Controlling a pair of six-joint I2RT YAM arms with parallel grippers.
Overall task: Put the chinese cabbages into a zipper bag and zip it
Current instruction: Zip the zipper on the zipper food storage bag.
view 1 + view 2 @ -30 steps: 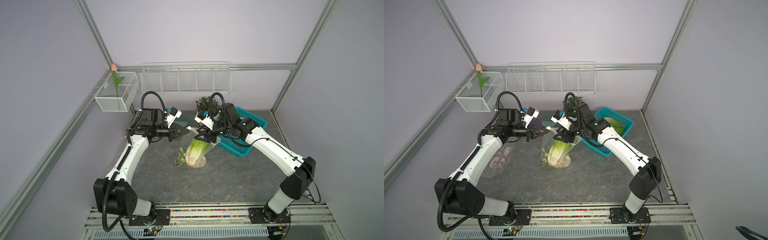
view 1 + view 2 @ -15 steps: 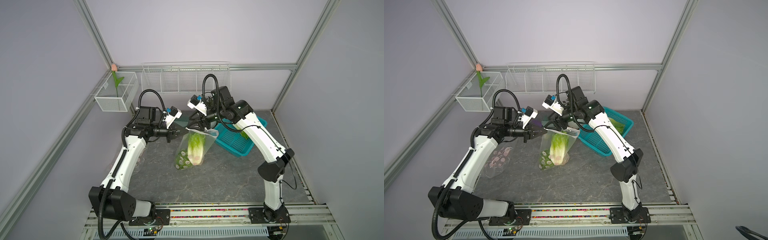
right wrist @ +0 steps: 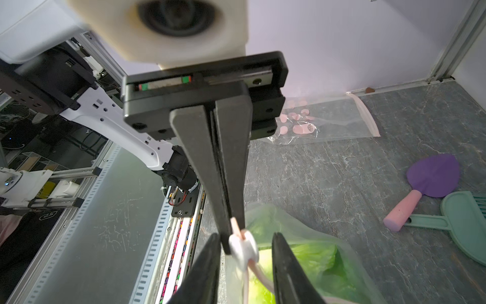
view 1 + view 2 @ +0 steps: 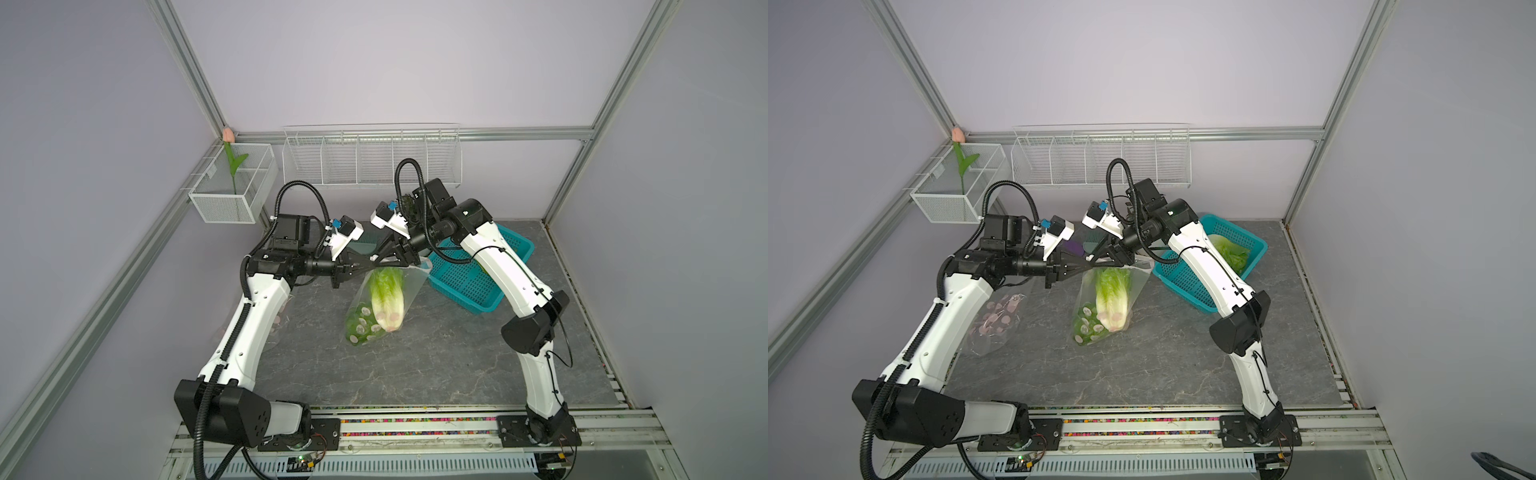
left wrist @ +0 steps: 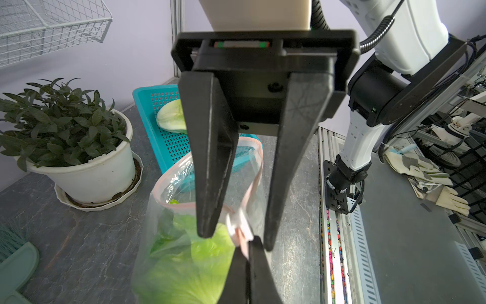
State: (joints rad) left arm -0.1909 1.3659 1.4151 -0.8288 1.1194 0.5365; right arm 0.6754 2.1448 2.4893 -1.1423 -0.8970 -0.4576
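A clear zipper bag (image 4: 384, 305) with a green printed bottom hangs upright over the table, holding a chinese cabbage (image 4: 387, 297), its whitish base down. My left gripper (image 5: 248, 246) is shut on the bag's pink zip strip at one end of the mouth. The white zip slider (image 3: 243, 247) sits just beyond its tips. My right gripper (image 3: 245, 237) faces it, open, one finger on each side of the slider. In both top views the two grippers meet tip to tip above the bag (image 4: 1104, 303). Another chinese cabbage (image 4: 1231, 253) lies in the teal basket (image 4: 1183, 278).
A dark-leaved plant in a white pot (image 5: 86, 168) stands behind the bag. A second zipper bag (image 4: 994, 320) with pink print lies flat under my left arm. A purple spade (image 3: 431, 176) and a green dustpan (image 3: 468, 221) lie at the back. A wire rack (image 4: 372, 158) hangs on the wall.
My right gripper has come out of the bag's mouth and swung over to the left gripper's end, its jaws narrowing around the slider. The left gripper has kept its hold and risen slightly.
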